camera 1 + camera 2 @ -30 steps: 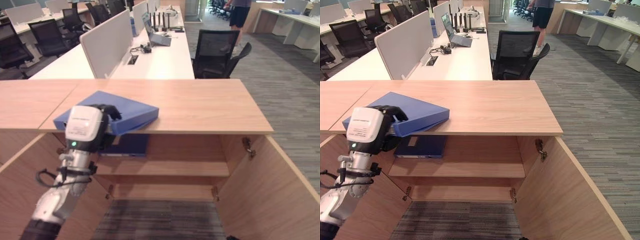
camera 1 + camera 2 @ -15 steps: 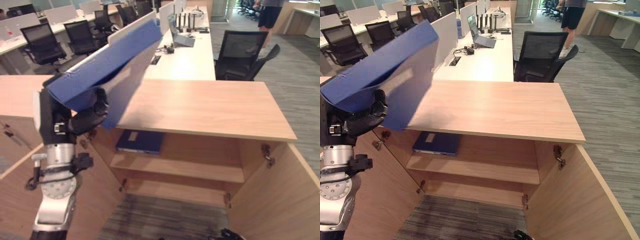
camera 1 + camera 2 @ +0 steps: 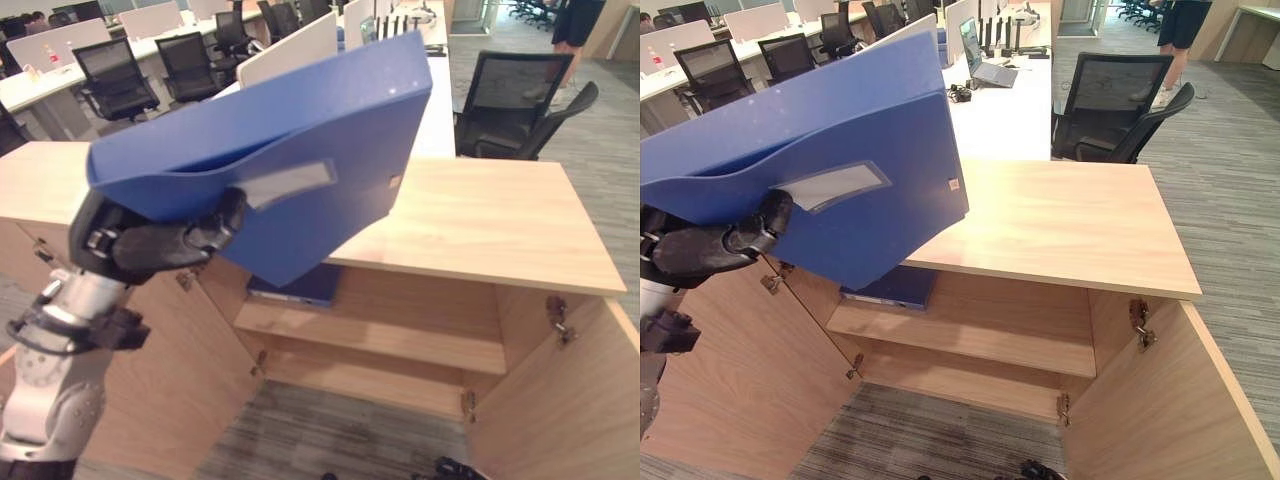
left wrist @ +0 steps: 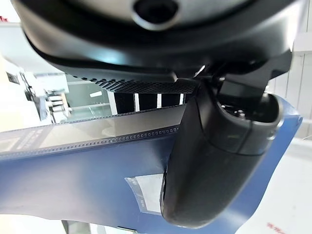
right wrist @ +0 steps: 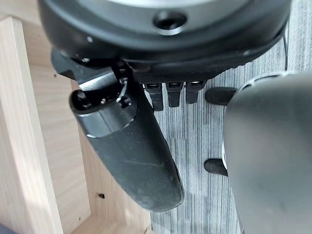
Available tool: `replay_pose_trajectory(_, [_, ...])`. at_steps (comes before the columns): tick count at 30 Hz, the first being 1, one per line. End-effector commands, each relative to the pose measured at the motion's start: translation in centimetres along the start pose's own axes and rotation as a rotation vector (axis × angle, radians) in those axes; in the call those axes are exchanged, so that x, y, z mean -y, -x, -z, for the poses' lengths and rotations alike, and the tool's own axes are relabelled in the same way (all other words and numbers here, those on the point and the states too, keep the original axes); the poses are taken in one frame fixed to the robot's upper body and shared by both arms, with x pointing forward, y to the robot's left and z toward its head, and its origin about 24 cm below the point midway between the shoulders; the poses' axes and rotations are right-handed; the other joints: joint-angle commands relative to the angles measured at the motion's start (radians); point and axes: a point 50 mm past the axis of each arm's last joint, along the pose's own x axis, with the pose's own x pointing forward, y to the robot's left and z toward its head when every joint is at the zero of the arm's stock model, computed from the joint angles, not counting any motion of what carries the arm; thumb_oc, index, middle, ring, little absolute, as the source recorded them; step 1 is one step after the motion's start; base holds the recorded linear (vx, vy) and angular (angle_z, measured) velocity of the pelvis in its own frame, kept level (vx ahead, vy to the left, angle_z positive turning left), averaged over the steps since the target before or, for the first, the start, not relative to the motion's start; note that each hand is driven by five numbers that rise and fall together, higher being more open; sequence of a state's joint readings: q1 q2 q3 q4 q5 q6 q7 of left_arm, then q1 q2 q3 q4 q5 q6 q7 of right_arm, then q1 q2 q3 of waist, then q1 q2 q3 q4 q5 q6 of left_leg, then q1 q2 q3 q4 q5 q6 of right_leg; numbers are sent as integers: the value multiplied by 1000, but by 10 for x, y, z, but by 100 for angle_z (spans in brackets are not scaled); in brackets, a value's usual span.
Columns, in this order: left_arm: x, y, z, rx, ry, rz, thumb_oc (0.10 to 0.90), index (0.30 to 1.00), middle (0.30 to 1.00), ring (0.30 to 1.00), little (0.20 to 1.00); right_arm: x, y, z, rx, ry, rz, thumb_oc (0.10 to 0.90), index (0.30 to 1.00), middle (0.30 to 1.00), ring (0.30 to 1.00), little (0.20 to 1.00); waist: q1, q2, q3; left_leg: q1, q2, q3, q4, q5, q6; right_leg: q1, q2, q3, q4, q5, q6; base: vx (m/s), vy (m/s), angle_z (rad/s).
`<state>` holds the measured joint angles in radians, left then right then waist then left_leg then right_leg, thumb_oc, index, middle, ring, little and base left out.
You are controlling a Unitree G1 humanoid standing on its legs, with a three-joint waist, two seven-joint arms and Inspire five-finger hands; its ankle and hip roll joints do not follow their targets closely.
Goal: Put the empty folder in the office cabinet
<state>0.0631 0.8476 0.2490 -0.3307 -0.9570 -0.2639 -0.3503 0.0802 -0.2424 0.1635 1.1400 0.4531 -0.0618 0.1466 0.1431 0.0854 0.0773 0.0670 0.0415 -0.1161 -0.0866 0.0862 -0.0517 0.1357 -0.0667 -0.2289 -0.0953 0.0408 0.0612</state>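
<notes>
Gripping flat blue folder (image 3: 290, 160), L hand (image 3: 160, 245).

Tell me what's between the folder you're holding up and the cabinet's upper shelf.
Nothing but air: the blue folder, gripped in the left hand, hangs above the open cabinet. Another blue folder already lies on the upper shelf, seen from the right eye view.

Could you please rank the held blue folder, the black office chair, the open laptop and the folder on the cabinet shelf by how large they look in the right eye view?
1. Held blue folder, gripped by the left hand; nearness to the camera inflates it.
2. Black office chair.
3. Folder on the cabinet shelf, partly hidden behind the held one, and open laptop: too alike to rank.
</notes>
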Motion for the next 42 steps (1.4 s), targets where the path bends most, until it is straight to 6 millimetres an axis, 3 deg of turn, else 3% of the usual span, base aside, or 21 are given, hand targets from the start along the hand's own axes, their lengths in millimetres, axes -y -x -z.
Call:
replay_pose_trajectory(1, [-5,-22,-61,256,-100,105,400,300,300,300,300,-12,-7,-40,125,71,-82,800,900,900,900,900,0,-26,5,76,-23,-11,-1,-129,-33,59,-41,14,8,-84,62,0,0,0])
replay_pose_trajectory(5, [-8,-21,-57,180,-90,176,400,300,300,300,300,-13,-7,-40,113,136,-104,800,900,900,900,900,2,-23,4,76,-23,-10,-1,-126,-35,62,-41,11,8,-83,62,0,0,0])
replay_pose_trajectory(11, [23,-41,-65,63,-141,493,400,300,300,300,300,-14,-9,-41,90,195,-108,800,900,900,900,900,3,-23,-3,77,-22,-9,-1,-123,-34,64,-41,11,8,-79,65,0,0,0])
replay_pose_trajectory(19, [40,-55,-51,-63,-96,667,400,300,300,300,300,-19,-11,-49,100,208,-120,800,900,900,900,900,-8,-22,-4,78,-20,-3,-1,-123,-32,62,-41,14,11,-74,69,0,0,0])
replay_pose_trajectory(25, [34,-53,-34,-145,-48,623,400,300,300,300,300,-26,-12,-58,135,194,-138,800,900,900,900,900,-15,-21,-2,81,-20,7,-1,-125,-29,59,-42,21,15,-70,72,3,5,-2])
replay_pose_trajectory(28, [23,-48,-26,-177,-54,540,400,300,300,300,300,-35,-11,-71,209,105,-179,800,900,900,900,900,-21,-21,0,82,-20,14,-1,-124,-30,54,-44,28,15,-69,74,2,13,-3])
replay_pose_trajectory(30, [11,-38,-16,-188,-39,429,400,300,300,300,300,-44,-2,-98,358,23,-238,800,900,900,900,900,-30,-24,1,83,-19,23,-1,-125,-30,51,-45,34,15,-69,76,10,32,-11])
replay_pose_trajectory(34, [-5,-24,-4,-225,-43,287,400,300,300,300,300,-42,19,-128,553,-31,-287,800,900,900,900,900,-50,-27,2,86,-19,32,-1,-129,-30,48,-48,40,15,-67,79,4,25,-12])
replay_pose_trajectory(36, [-8,-20,-2,-235,-44,261,400,300,300,300,300,-40,22,-133,579,-44,-286,800,900,900,900,900,-53,-26,2,85,-18,37,-1,-130,-30,45,-48,43,15,-66,80,-3,16,-5])
replay_pose_trajectory(38, [-17,-13,2,-259,-63,201,400,300,300,300,300,-37,34,-154,679,-59,-297,800,900,900,900,900,-58,-28,1,86,-16,51,-1,-133,-28,39,-49,53,14,-62,81,1,18,-9])
replay_pose_trajectory(42, [-25,-3,7,-285,-74,141,400,300,300,300,300,-31,44,-168,744,-37,-291,800,900,900,900,900,-62,-29,1,89,-14,63,-1,-136,-27,39,-48,60,12,-62,82,9,5,-12])
